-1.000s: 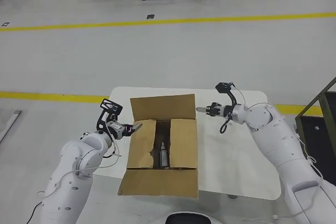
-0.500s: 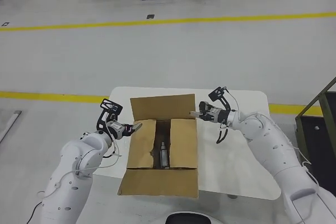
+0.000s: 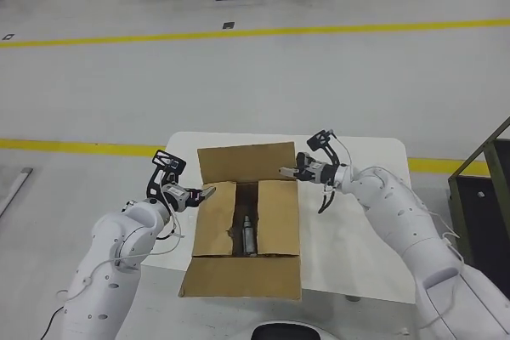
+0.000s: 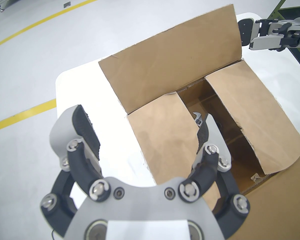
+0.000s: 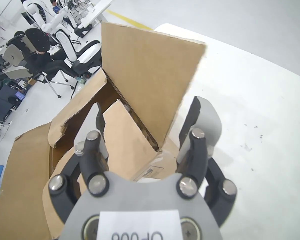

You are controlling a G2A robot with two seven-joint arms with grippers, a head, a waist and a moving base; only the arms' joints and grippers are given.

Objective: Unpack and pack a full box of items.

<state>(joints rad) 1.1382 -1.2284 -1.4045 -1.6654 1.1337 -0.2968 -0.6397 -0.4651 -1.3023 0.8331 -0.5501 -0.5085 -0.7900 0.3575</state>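
A cardboard box (image 3: 279,217) sits in the middle of a white table (image 3: 365,229). Its far flap stands up and its side flaps are folded inward. The flaps leave a slot that runs straight away from the robot, and a wrench (image 3: 249,235) lies lengthwise inside it. The left gripper (image 3: 206,192), jaws spread and empty, hovers at the box's left edge. The right gripper (image 3: 291,170), also spread and empty, is just beside the standing flap's right edge.

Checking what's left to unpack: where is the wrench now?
In the top view the wrench lies inside the cardboard box mid-table, in the gap between its left flap and right flap.
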